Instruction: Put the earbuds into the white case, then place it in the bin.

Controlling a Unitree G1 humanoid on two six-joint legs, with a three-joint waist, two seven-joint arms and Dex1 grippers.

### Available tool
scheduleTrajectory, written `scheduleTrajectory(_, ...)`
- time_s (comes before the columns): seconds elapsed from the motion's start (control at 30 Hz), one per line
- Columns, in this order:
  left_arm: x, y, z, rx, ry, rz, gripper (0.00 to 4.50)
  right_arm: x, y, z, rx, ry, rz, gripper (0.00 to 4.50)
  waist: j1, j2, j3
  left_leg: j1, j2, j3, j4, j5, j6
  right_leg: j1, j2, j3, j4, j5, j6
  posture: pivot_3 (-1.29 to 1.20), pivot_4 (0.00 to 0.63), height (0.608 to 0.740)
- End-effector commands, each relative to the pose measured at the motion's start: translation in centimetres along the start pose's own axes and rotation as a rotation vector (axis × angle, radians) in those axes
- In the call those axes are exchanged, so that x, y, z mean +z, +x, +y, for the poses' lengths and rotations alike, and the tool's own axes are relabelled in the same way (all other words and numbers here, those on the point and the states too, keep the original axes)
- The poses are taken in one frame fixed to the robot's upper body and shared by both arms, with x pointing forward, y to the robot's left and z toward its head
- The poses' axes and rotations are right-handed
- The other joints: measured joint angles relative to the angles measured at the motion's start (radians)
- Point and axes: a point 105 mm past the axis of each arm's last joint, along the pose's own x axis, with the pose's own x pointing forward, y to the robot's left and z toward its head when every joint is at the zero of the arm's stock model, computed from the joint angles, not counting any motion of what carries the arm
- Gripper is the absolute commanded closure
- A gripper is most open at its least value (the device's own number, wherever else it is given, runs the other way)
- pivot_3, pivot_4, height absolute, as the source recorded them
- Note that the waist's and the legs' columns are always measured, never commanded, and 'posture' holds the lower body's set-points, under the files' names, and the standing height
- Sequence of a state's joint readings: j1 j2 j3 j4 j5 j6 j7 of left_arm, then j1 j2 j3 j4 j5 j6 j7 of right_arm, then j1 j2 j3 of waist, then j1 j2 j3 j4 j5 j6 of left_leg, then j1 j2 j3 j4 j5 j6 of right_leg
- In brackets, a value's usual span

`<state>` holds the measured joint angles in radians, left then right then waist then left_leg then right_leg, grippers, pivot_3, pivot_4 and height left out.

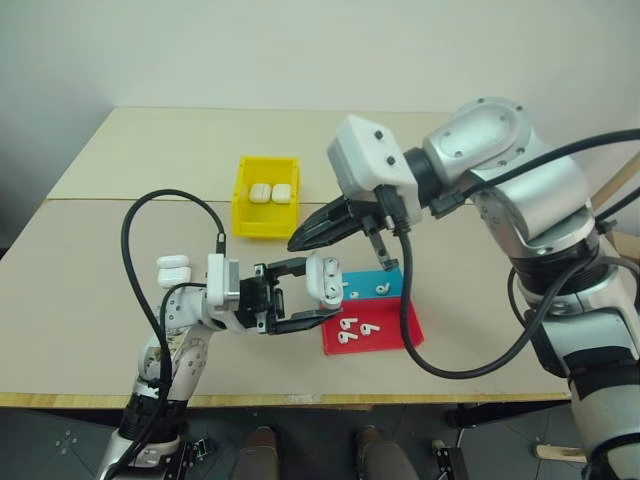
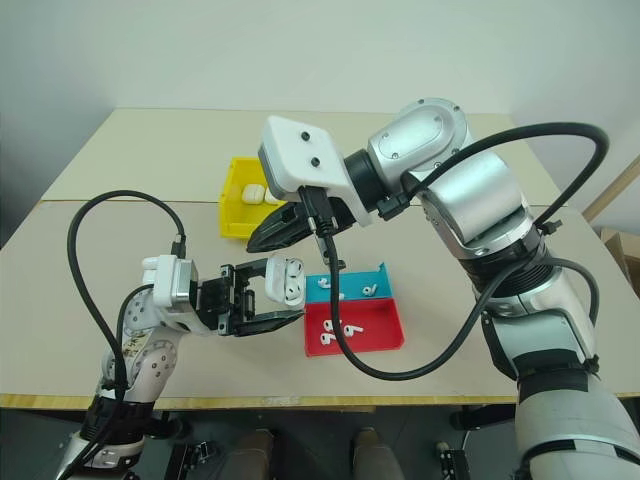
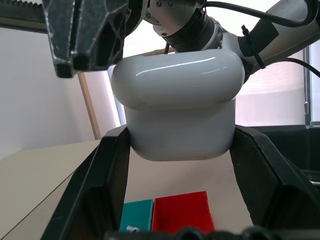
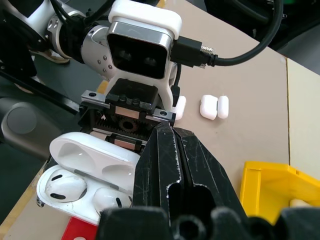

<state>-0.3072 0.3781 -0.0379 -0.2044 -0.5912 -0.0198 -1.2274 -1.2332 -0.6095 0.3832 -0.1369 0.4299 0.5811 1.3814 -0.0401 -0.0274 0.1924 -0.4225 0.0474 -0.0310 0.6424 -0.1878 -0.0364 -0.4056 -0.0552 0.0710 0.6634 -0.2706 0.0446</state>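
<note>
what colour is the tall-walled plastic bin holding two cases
Bright yellow. The bin shows best in the left eye view.

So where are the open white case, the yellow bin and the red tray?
Case (image 2: 288,281): right eye view, on its open lid, held in the left claw.
Bin (image 1: 249,226): left eye view, on its near wall.
Red tray (image 2: 378,330): right eye view, on its bare floor.

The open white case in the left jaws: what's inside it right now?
In the right wrist view, the white case has its lid open with two earbuds seated in it. The shut right gripper covers part of the nearer one.
</note>
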Motion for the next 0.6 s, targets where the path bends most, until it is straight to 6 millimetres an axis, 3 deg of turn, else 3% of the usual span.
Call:
scheduleTrajectory(0.03, 0.7, 0.2, -0.1, -0.008, 0.047, -0.022, 1.75, 0.8, -0.7, 0.2, 0.013, -0.074, 0.008, 4.47, 0.0, 0.0, 0.0, 0.0, 0.0, 0.0, 0.0, 0.0, 0.0, 0.0, 0.0, 0.0, 0.0, 0.0, 0.0, 0.0, 0.15, 0.74)
scheduleTrajectory(0.6, 1.0, 0.2, 0.3, 0.014, 0.061, -0.031, 1.75, -0.9, -2.5, 0.7, 0.032, -0.096, 0.077, 4.47, 0.0, 0.0, 0.0, 0.0, 0.0, 0.0, 0.0, 0.0, 0.0, 0.0, 0.0, 0.0, 0.0, 0.0, 0.0, 0.0, 0.15, 0.74)
